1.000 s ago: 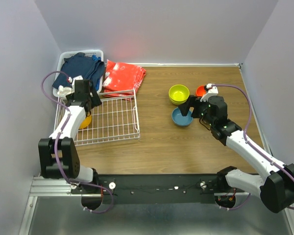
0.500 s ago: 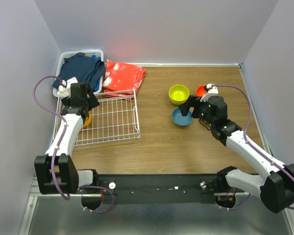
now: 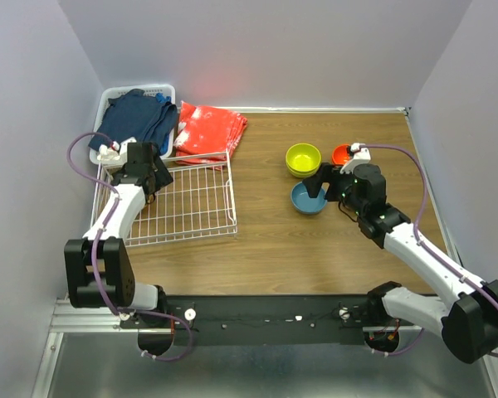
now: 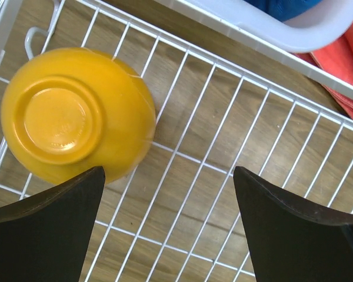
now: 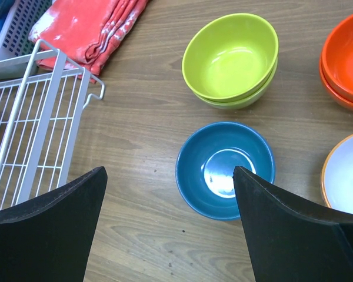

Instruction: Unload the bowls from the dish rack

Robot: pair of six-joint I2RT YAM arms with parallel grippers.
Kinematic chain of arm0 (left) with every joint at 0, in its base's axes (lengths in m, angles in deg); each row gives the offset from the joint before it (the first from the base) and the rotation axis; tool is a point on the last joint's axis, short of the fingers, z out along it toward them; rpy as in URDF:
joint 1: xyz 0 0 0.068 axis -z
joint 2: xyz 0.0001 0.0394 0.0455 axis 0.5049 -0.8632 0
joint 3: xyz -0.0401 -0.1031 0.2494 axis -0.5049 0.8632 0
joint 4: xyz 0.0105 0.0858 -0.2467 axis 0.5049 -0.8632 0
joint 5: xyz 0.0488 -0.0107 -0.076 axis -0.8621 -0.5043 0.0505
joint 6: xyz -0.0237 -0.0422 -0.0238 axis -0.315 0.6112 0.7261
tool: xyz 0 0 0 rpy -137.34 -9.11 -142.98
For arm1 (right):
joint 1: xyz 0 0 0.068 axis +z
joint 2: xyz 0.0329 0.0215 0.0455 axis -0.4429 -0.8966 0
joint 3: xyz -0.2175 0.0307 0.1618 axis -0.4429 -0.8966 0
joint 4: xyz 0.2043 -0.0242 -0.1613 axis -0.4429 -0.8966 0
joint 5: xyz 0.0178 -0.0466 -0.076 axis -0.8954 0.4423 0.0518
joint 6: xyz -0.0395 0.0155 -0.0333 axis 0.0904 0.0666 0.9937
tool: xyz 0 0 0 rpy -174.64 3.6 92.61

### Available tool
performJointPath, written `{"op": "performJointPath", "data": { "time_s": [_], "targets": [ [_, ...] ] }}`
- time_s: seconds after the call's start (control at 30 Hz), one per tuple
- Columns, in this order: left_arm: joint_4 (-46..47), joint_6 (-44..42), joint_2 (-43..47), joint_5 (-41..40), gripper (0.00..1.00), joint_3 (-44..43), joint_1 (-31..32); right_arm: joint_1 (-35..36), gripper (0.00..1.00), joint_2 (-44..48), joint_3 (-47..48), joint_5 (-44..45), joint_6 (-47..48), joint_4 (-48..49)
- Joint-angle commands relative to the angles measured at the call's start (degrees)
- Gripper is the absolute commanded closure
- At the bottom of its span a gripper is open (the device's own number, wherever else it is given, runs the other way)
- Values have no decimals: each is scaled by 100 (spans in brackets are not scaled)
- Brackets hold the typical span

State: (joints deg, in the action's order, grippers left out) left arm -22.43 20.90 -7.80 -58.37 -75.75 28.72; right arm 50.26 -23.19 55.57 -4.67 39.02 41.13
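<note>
Top external: dish rack (image 3: 191,199) sits at 9 o'clock on the table (image 3: 315,249). The left arm covers its left end and no bowl shows in it from here. White basket of blue clothes (image 3: 137,112) and a red cloth (image 3: 209,126) lie just beyond it, toward 11 o'clock.

Left wrist view settles it. One yellow-orange bowl (image 4: 76,120) is in the rack at 10 o'clock of frame. It is upside down with the foot ring up, glossy, resting on the wires close to the rack's side. Left gripper (image 4: 167,229) hangs above the grid with jaws wide apart and nothing between them. The bowl is off toward its left finger; I can't tell if they touch.

Unloaded group is at 2 to 3 o'clock on the table, all right way up:
- lime green bowls (image 5: 230,59): two, nested
- blue bowl (image 5: 225,169): alone, at 6 o'clock of the lime pair, shiny inside
- red-orange bowls (image 5: 348,56): stacked at 3 o'clock of the lime pair, cut by the frame edge
- white bowl (image 5: 348,176): at 3 o'clock of the blue one, only part shows, outside not visible

Right gripper (image 5: 169,229) is over the table near the blue bowl, jaws apart, empty.

Judgement: six of seven are out, so the task is nearly done. Only the yellow-orange bowl is left to lift and set with the others. Inverted and slick, it offers the rounded wall rather than a rim, so a slip looks possible.
</note>
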Motion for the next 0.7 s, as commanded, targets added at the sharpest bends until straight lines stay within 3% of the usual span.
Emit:
{"op": "performJointPath", "data": {
  "time_s": [0.0,0.27,0.43,0.67],
  "targets": [
    [26,-274,-371,-485,1,-443,-77,29,4,166,-127,175,68,53],
    [-132,-1118,-443,-846,1,-970,-86,38,4,210,-154,184,60,70],
    [-185,-1996,-118,-1039,1,-848,143,117,4,359,-206,245,68,123],
    [-677,-2999,-354,-2383,1,-698,749,617,3,588,-241,404,103,123]
  ]
}}
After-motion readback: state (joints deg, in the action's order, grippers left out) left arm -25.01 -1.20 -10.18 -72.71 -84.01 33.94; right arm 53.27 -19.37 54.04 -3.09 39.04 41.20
